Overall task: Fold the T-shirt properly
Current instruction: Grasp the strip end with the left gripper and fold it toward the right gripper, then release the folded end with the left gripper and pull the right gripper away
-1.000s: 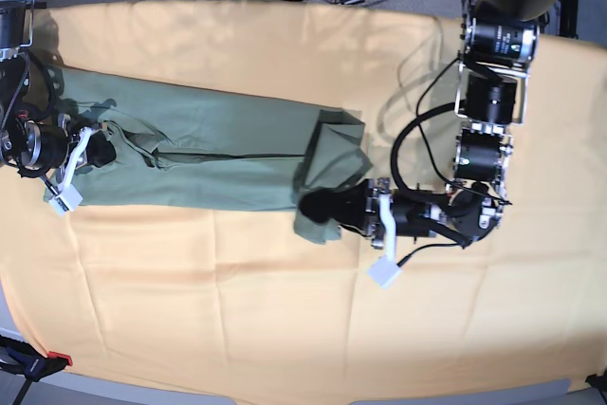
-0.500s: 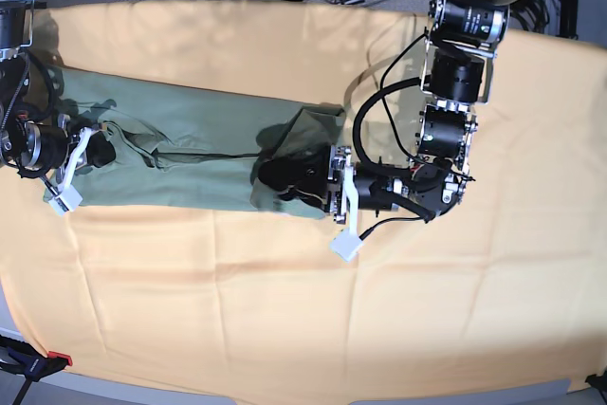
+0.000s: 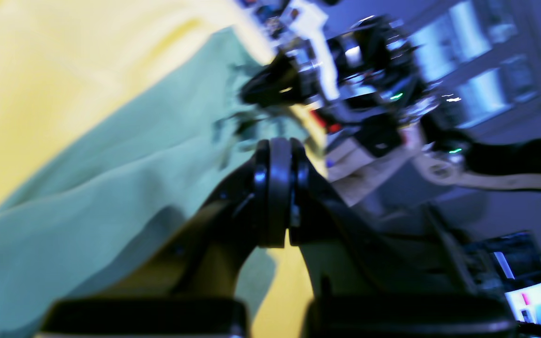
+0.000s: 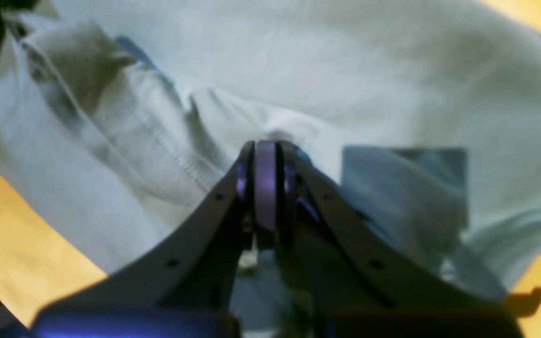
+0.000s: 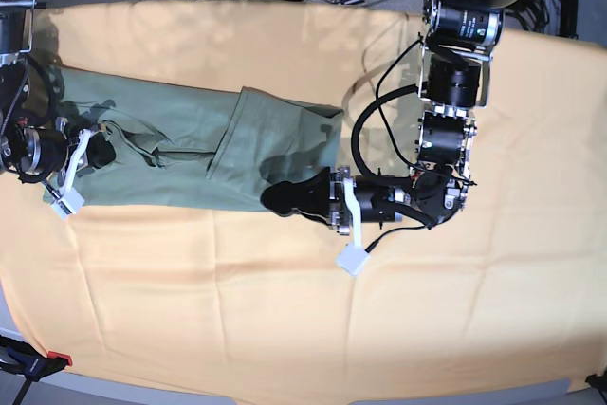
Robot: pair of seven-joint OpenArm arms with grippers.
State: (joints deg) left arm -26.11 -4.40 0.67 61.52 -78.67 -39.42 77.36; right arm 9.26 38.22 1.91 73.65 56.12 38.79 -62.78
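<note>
Two of my grippers are closed: the right [image 5: 102,152] pinches the shirt [image 5: 180,154] at left of the base view, the left [image 5: 280,200] hovers shut and empty above its folded flap. Soft, light, limp cloth; I'd grip hems and corners.

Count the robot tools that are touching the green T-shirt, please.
1. The right tool is shut on the T-shirt at its collar end; the left tool hovers shut above the folded-over end.

L pincer [image 5: 275,198] moved inward; T-shirt [image 5: 190,154] hem flap folded further over, prob released.
</note>
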